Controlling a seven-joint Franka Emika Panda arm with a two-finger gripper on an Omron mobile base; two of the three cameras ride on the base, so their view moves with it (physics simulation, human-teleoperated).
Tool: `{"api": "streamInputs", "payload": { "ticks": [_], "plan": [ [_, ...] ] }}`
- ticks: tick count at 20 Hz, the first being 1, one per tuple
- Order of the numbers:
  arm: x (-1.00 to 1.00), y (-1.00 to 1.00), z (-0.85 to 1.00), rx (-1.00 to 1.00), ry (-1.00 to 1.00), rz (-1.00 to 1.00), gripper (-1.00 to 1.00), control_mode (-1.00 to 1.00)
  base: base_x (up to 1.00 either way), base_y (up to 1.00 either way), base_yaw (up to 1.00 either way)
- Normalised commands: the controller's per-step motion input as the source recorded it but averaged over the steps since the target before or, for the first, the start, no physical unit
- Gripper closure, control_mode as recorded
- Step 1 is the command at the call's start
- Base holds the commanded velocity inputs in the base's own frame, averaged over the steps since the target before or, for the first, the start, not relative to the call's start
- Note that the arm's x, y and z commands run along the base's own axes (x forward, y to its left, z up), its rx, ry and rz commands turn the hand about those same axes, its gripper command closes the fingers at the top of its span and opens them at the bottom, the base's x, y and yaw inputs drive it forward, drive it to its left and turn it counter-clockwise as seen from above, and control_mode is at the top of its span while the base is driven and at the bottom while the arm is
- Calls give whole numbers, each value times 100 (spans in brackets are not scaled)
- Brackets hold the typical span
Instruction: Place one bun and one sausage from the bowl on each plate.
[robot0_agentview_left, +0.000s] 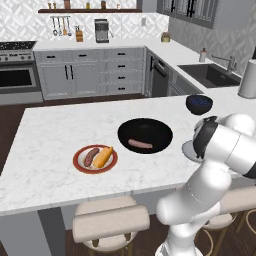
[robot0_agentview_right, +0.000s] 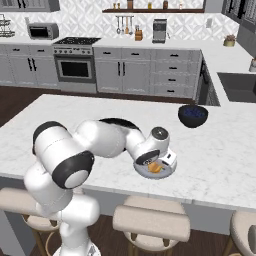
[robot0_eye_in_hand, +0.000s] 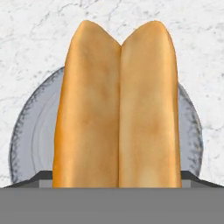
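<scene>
Split and golden, the bun sits between my fingertips just above the plain grey plate. From the right base view, my gripper is shut on the bun over the grey plate near the island's front edge. The glossy black bowl holds one sausage. To its left, the cream plate with a red-brown rim carries a sausage and a bun. My arm hides most of the grey plate in the left base view.
A small dark blue bowl stands behind the grey plate on the island. Padded stools line the front edge. A sink and a white canister are on the counter at the right.
</scene>
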Motion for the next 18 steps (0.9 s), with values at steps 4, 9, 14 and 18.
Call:
{"api": "streamInputs", "payload": {
  "ticks": [4, 9, 14, 18],
  "plan": [
    [27, 0, -2, 0, 4, 6, -100, -100, 0, 0, 0],
    [23, -4, 1, 0, 11, 0, -100, -100, 0, 0, 0],
    [-47, -10, 80, 0, 0, 0, -100, -100, 0, 0, 0],
    [-34, 46, 100, 0, 0, 1, -100, -100, 0, 0, 0]
  ]
}}
